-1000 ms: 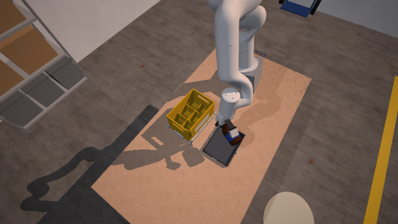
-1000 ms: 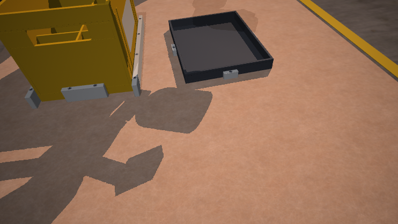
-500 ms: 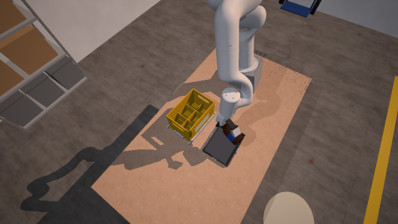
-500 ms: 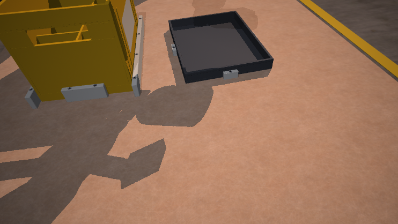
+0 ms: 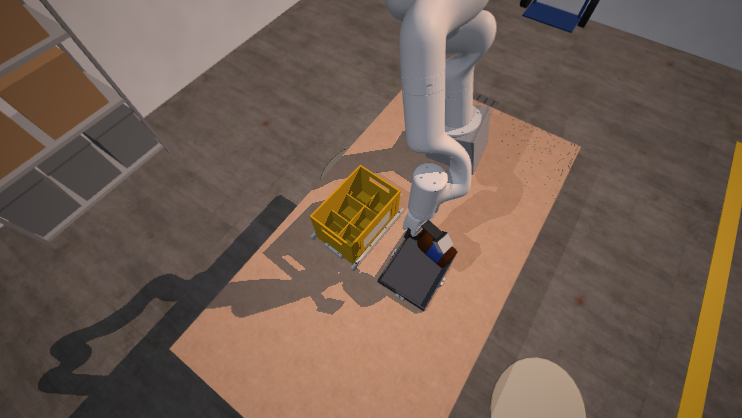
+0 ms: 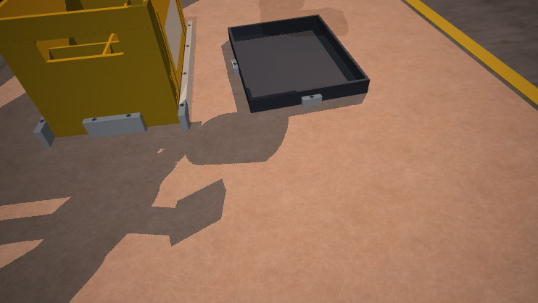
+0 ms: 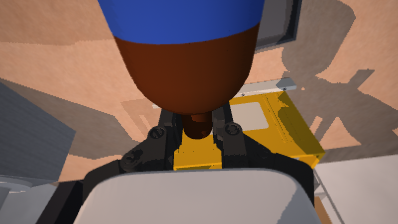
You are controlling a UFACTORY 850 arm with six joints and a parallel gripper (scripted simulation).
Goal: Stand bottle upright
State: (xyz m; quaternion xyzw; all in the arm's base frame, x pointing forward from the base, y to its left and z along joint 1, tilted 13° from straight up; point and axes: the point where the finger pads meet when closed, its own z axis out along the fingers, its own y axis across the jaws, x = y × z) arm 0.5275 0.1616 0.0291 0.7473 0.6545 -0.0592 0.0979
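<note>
My gripper (image 7: 196, 99) is shut on the neck of a brown bottle (image 7: 186, 55) with a blue label. In the top view the bottle (image 5: 435, 250) hangs tilted in the air above the far right corner of the dark tray (image 5: 412, 275), with the gripper (image 5: 424, 232) just above it. In the exterior view the tray (image 6: 295, 61) lies empty on the mat; bottle and gripper are out of that view. The yellow crate (image 5: 355, 211) stands to the left of the tray; it also shows in the exterior view (image 6: 90, 64) and behind the bottle in the wrist view (image 7: 265, 130).
Grey brackets (image 6: 114, 124) hold the crate and the tray (image 6: 311, 100) in place on the mat. A metal shelf rack (image 5: 62, 114) stands far left. A yellow floor line (image 5: 713, 280) runs along the right. A pale round object (image 5: 537, 389) sits at the bottom edge.
</note>
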